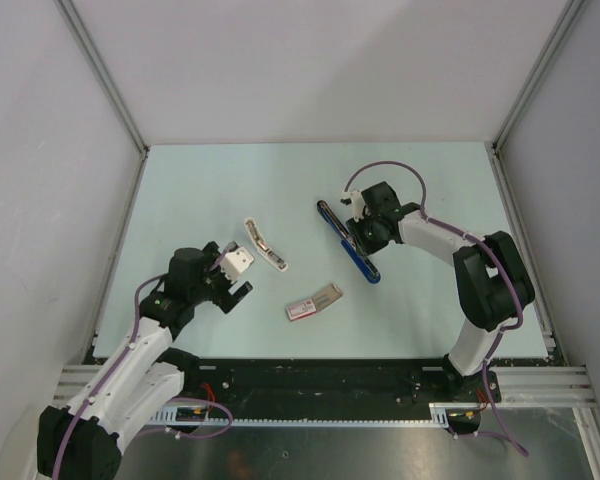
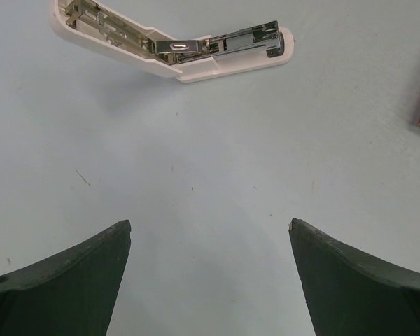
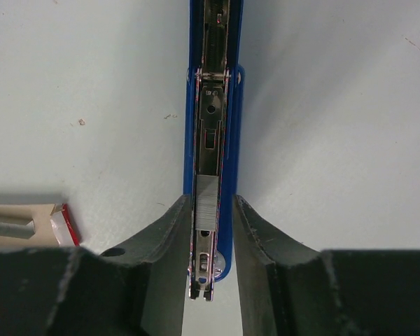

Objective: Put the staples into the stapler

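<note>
My right gripper [image 3: 210,210] was opening over the blue stapler [image 3: 211,140], which lay open on the table [image 1: 280,180]. A silver strip of staples [image 3: 206,192] sat in its track. I thought I should hold steady and close the top gently. My left gripper [image 2: 208,224] hung wide open, holding nothing.

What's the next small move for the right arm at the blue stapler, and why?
Probably fold the stapler shut: a strip of staples already lies in its open metal channel, between the fingers of the right gripper, which is opening. The left gripper is open and empty.
</note>
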Robot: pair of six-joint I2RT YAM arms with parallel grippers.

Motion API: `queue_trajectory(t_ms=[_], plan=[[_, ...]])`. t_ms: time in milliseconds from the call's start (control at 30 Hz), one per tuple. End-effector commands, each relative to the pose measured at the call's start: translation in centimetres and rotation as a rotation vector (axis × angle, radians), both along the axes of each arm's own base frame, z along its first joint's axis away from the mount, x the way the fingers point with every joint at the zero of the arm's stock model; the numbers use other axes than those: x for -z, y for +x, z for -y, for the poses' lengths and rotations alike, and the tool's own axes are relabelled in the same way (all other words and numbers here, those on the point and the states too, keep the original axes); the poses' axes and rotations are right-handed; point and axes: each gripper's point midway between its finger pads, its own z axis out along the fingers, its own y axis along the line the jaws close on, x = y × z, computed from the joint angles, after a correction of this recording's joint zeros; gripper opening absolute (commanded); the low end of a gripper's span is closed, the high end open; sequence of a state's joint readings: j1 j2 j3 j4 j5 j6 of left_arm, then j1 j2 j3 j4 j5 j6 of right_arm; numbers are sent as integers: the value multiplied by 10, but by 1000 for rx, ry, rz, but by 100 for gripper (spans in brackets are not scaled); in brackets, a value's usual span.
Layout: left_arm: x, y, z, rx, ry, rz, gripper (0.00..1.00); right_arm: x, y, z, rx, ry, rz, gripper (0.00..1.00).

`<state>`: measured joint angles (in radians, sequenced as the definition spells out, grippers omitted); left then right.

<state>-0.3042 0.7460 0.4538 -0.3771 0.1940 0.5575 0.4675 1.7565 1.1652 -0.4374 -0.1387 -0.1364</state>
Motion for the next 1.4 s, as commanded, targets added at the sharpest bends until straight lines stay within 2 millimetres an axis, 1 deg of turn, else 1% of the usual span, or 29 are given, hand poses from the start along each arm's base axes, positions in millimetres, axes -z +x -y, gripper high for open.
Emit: queue_trajectory(t_ms=[0, 133, 300, 533, 667, 767, 867, 933, 1067, 1133, 1233, 1300, 1367], plan=[[-5, 4, -1, 0, -5, 31, 99, -6, 1, 2, -4, 0, 18, 35], [-6, 4, -1, -1, -6, 33, 99, -12, 4, 2, 4, 23, 29, 38], [-6, 4, -1, -2, -6, 36, 99, -22, 8, 6, 18, 64, 38, 45], [-7, 5, -1, -3, -7, 40, 99, -35, 10, 8, 14, 115, 48, 62], [-9, 5, -1, -2, -12, 43, 99, -40, 6, 2, -23, 135, 52, 69], [-17, 8, -1, -16, -28, 57, 99, -45, 4, -7, -67, 117, 87, 70], [-35, 17, -6, -53, -43, 93, 100, -53, -1, -25, -140, 93, 146, 70], [-51, 24, -11, -81, -57, 118, 99, -56, -6, -41, -199, 76, 187, 70], [-88, 46, -16, -114, -106, 150, 99, -63, -22, -78, -342, 64, 260, 68], [-100, 59, -18, -143, -123, 147, 100, -69, -29, -96, -396, 85, 286, 66], [-112, 79, -22, -193, -159, 122, 99, -78, -31, -124, -431, 146, 306, 59], [-114, 92, -22, -220, -191, 94, 99, -83, -29, -141, -436, 188, 318, 53], [-113, 105, -24, -250, -229, 60, 99, -84, -26, -157, -438, 218, 324, 49]])
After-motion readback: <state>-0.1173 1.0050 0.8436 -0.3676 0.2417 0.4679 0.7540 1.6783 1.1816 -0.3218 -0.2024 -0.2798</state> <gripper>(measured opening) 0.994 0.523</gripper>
